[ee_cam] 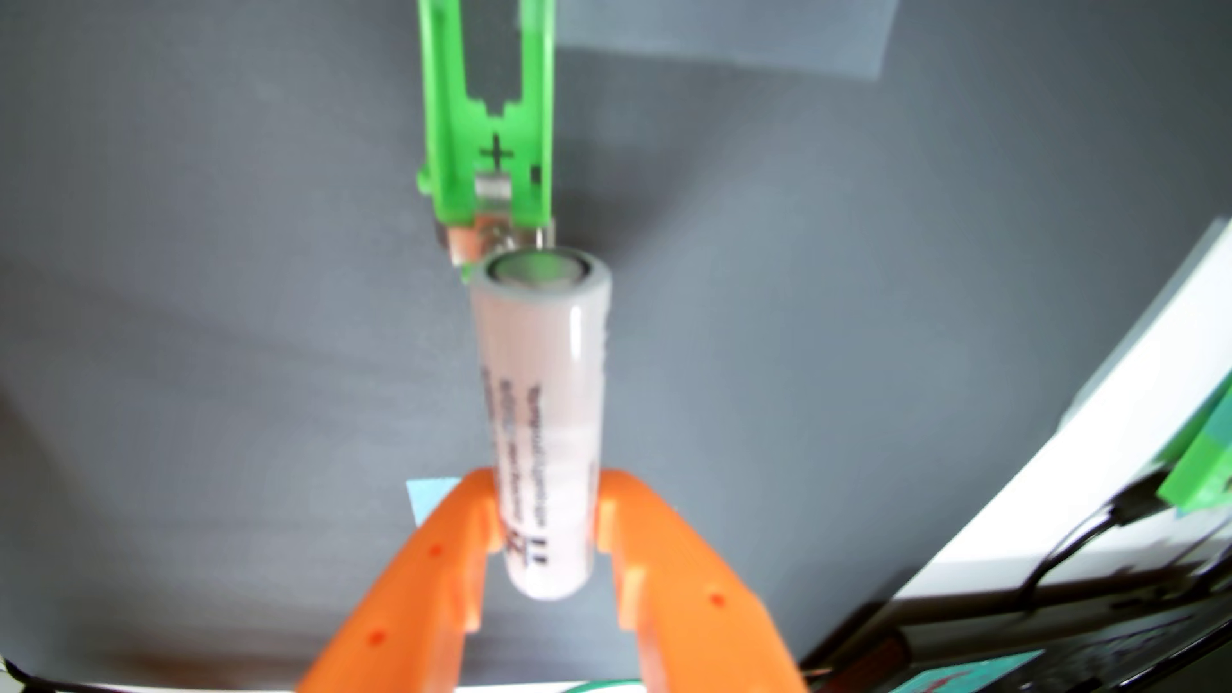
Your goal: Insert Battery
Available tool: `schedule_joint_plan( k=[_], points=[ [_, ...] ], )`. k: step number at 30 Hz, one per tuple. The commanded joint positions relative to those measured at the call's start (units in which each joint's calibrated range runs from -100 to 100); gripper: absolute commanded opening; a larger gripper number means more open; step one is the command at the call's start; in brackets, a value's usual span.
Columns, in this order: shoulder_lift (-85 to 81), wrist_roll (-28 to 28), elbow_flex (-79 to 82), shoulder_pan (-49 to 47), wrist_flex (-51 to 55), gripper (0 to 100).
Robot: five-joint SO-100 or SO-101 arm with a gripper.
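I'm getting bright, even light in wrist view w/ motion blur smearing the battery (543, 426) text; bench (200, 266) edges are bowing, soft shadow showing top right.

In the wrist view: 1 pale pink cylindrical battery (543, 413), 1 green battery holder (490, 113) bearing 1 plus mark, 1 orange gripper (547, 516) with 2 fingers (460, 533), 1 grey mat (200, 266), 1 scrap of blue tape (427, 496), and 1 black cable (1067, 553) at the right edge

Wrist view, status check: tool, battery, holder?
Tool shut on battery, gripped near its lower end. Green holder ahead, slot empty, plus mark facing. Battery not yet seated. Nothing blocking.
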Motion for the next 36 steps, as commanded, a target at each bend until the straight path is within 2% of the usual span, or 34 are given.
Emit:
schedule_joint_plan(
  k=[1, 4, 10, 18, 23, 28, 36],
  points=[
    [-1.90, -0.23, -0.91, -1.77, 0.22, 2],
    [-1.90, -0.28, -1.00, -0.71, 0.48, 2],
    [-1.57, -5.48, -0.55, -2.01, 0.14, 2],
    [-1.65, -7.85, -0.10, -3.30, -0.20, 2],
    [-1.65, -8.31, -0.01, -9.09, -0.20, 2],
    [-1.40, -8.31, -0.01, -8.97, -0.20, 2],
    [-1.32, -9.24, 0.08, -13.93, -0.20, 2]
  ],
)
